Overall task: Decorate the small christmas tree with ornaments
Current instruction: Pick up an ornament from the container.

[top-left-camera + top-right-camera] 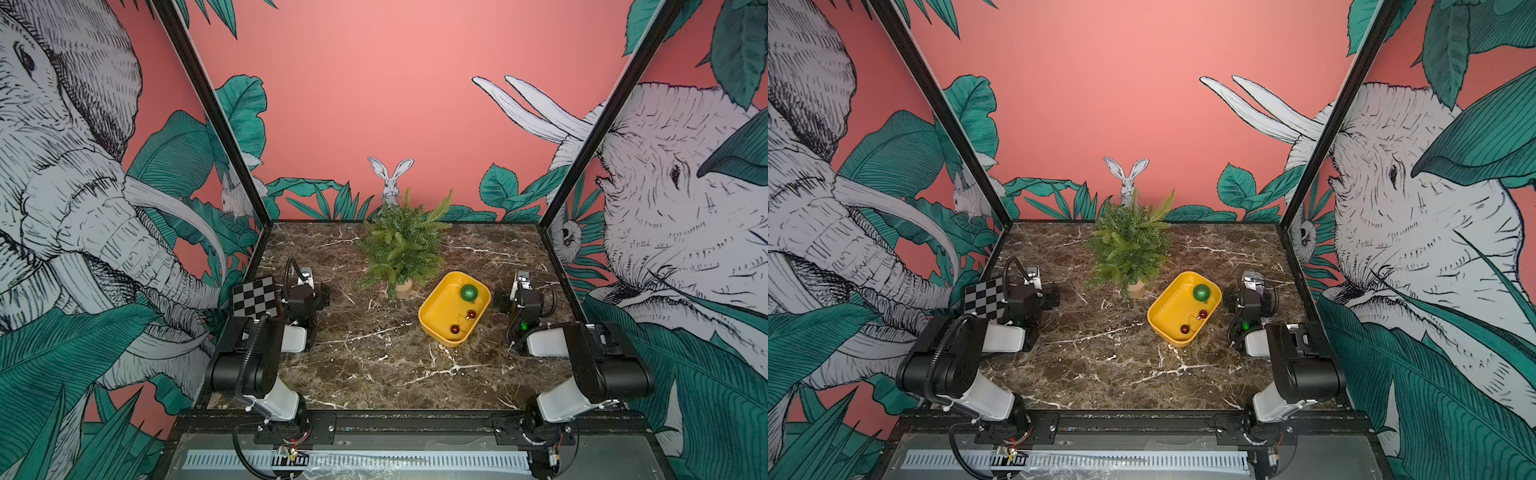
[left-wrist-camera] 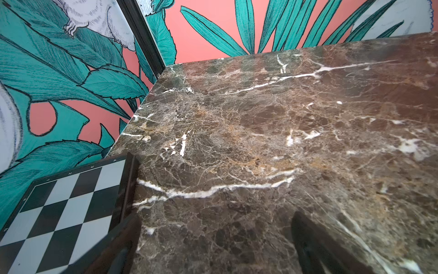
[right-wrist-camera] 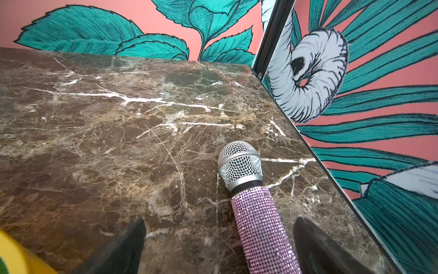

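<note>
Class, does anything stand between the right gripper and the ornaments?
Only the tray's wall; the ornaments lie behind it. A microphone lies under the right gripper, not toward the tray.

Listed are: one small green artificial tree on a tan base [image 1: 403,245]; one rounded yellow plastic tray [image 1: 432,309]; one glittery green ball [image 1: 468,292]; two small shiny dark-red balls [image 1: 471,314]; one purple rhinestone microphone [image 3: 257,206]; one black-and-white checkerboard panel [image 1: 254,296].

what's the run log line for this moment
tree: bare | ornaments: three in yellow tray | left gripper: open, empty | right gripper: open, empty, by microphone
</note>
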Tool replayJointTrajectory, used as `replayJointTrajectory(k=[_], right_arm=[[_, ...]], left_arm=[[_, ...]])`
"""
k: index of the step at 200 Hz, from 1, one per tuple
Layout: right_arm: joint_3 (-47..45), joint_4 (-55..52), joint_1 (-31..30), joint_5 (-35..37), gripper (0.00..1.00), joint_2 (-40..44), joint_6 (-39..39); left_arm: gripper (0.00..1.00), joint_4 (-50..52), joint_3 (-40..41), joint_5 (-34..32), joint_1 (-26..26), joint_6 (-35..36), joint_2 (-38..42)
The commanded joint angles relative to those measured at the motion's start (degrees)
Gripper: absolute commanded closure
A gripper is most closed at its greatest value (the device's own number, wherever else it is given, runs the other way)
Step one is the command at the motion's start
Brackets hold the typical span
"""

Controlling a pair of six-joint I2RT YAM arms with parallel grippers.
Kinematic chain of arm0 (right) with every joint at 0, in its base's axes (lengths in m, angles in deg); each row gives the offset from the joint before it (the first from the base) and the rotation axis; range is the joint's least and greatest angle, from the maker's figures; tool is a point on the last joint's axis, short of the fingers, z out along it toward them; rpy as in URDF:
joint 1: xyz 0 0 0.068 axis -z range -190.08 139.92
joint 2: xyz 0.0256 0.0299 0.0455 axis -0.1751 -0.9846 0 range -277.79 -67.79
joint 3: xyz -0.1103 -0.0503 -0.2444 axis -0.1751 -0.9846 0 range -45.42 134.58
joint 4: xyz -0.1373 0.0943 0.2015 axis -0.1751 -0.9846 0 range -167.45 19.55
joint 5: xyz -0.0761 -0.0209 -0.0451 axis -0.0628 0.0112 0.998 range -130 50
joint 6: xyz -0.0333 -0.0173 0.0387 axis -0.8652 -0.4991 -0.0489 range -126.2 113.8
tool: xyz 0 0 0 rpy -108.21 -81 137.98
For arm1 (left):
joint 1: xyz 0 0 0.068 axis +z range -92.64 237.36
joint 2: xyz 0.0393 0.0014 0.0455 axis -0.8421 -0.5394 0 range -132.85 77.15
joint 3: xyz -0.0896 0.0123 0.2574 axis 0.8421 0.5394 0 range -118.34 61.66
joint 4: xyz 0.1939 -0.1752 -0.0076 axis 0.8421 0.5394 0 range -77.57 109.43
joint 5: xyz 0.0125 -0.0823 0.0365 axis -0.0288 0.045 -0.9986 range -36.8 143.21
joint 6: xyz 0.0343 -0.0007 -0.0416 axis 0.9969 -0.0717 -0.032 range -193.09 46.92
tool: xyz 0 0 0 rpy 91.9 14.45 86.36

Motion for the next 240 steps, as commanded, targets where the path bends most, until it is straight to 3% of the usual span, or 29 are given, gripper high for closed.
replayJointTrajectory(k=[1,181,210,224,240], right_arm=[[0.6,2.3,0.1,-0.5,0.01,0.0,-0.4],[0.7,1.9,0.0,-0.9,0.01,0.0,-0.3],[0.5,-1.8,0.2,2.8,0.01,3.8,1.5],[1.2,-4.8,0.0,2.2,0.01,7.3,0.7],[3.5,-13.2,0.0,1.7,0.01,13.8,0.6]], left_arm=[[0.0,-0.5,-0.2,0.3,0.1,0.3,1.1],[0.0,-0.5,-0.1,0.2,0.1,0.4,1.2],[0.0,-2.0,0.0,-0.4,0.0,0.9,1.4],[0.0,5.4,-2.0,1.0,0.0,0.8,4.2],[0.0,15.9,-6.6,-1.8,-0.2,0.2,7.1]])
